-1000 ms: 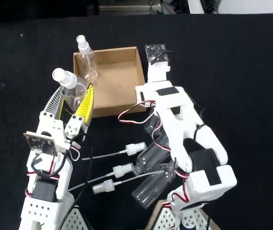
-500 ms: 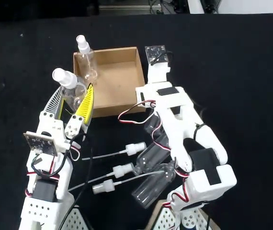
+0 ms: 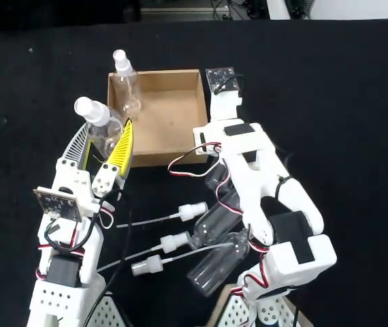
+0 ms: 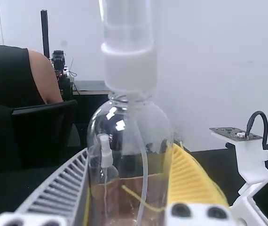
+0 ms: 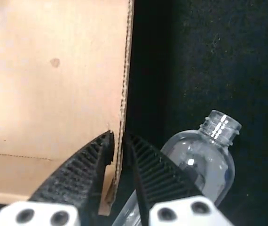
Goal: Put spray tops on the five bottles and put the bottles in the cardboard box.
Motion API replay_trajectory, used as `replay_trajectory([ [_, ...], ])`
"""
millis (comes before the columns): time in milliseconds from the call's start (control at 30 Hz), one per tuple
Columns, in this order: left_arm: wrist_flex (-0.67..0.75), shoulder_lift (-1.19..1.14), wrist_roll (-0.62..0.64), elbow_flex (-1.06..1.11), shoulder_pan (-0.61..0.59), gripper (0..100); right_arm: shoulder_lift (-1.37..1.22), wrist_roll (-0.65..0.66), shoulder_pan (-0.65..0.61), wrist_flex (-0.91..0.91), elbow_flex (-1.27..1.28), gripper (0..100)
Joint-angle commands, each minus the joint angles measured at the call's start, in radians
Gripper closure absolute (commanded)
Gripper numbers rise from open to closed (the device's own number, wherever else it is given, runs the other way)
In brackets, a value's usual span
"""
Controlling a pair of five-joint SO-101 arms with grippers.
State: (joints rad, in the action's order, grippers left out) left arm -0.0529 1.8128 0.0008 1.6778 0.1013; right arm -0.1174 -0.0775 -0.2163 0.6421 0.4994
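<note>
Right, nearest you, three loose tops (image 3: pixel 192 211) lie beside the open bottles (image 3: pixel 211 225). Your left claw (image 3: pixel 107 129) is clamped on a capped bottle (image 3: pixel 101 131), upright, just left of the box (image 3: pixel 167 119). Your right claw (image 5: pixel 117 139) is nearly closed, pinching the box's right wall. Farthest, another bottle (image 3: pixel 127 90), with its top on, stands in the box's far-left corner.

Left end effector (image 3: pixel 107 129), right end effector (image 5: pixel 118 137): both clamped.
</note>
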Motion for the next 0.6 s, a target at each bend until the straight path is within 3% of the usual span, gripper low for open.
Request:
replay_trajectory([
  [0,0.023,0.003,0.008,0.022,-0.008,97,0.068,-0.003,-0.018,0.012,-0.013,98.7],
  [167,0.032,0.003,0.008,0.022,-0.008,97,0.070,-0.002,-0.023,0.014,-0.012,97.7],
  [267,0.038,0.003,0.008,0.022,-0.008,97,0.074,-0.002,-0.023,0.017,-0.013,89.0],
  [367,0.103,-0.005,0.003,0.022,-0.008,97,0.076,-0.002,-0.025,0.014,-0.018,83.1],
  [567,0.250,-0.164,-0.002,0.024,-0.015,97,0.182,-0.009,-0.025,0.018,-0.007,84.3],
])
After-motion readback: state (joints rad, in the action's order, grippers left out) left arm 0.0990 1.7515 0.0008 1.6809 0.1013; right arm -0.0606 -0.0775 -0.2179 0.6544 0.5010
